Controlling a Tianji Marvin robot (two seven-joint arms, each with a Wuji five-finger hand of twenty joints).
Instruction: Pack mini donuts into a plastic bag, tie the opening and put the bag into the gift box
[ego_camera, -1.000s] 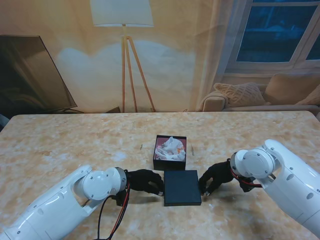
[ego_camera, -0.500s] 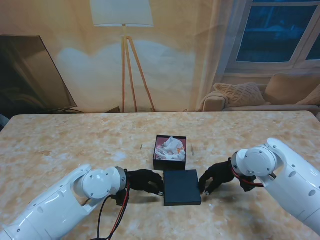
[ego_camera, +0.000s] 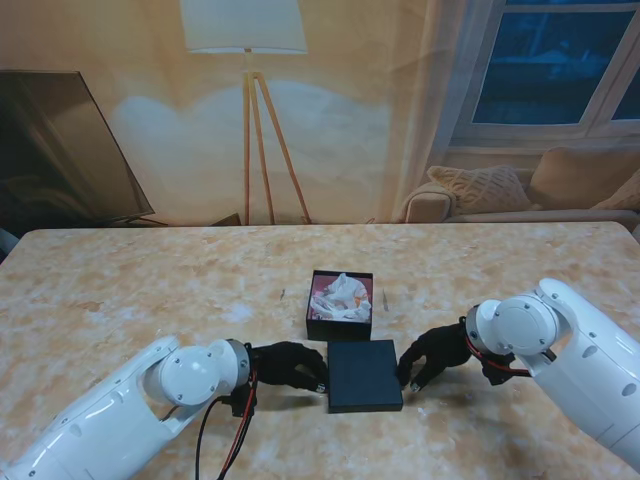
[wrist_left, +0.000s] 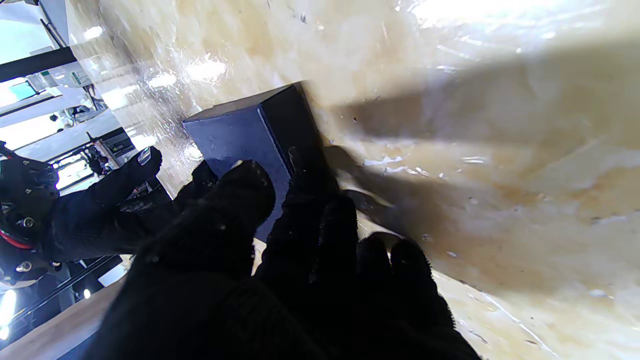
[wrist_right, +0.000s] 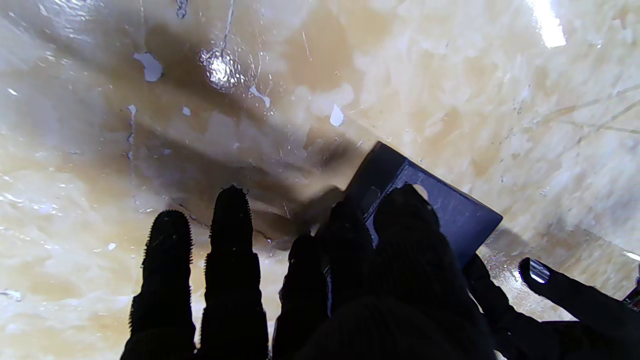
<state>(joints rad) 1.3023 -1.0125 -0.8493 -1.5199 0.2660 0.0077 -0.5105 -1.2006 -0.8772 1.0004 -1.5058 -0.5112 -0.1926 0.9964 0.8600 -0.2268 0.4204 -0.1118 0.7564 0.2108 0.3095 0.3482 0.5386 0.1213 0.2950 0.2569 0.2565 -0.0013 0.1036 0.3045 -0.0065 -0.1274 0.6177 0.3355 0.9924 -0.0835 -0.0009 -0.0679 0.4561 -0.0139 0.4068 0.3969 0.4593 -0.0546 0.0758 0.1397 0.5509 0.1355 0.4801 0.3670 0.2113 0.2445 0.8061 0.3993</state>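
From the stand: gift box (ego_camera: 340, 304) open toward the middle of the table (ego_camera: 150, 280), the tied bag (ego_camera: 342, 294) already inside as a pale crumple. Dark lid (ego_camera: 364, 375) flat on the table just nearer the near edge, touching or almost touching the box's near wall. Left hand (ego_camera: 288, 363) pressed against the lid's left edge, right hand (ego_camera: 432, 355) against its right edge. Squeezed between both, apparently, but not lifted.

From the left wrist: fingers (wrist_left: 305, 175) curled against the lid's (wrist_left: 240, 140) side wall, thumb clear of its top face. Partly closed, a press on the side rather than a wrap. Risk here: thin wall, shallow purchase, so a lift with uneven pressure likely tips the lid or lets it slide out.

From the right wrist: thumb and one or two fingers (wrist_right: 405, 210) against the lid's (wrist_right: 450, 210) right edge, the remaining fingers straight and spread on bare table, holding nothing. Edge contact only, hence poor control of rotation. Judged hazards: lid skewing on the way over the box, catching a wall, or trapping the bag's raised plastic under the rim and refusing to seat; too hard a squeeze possibly bowing the lid.
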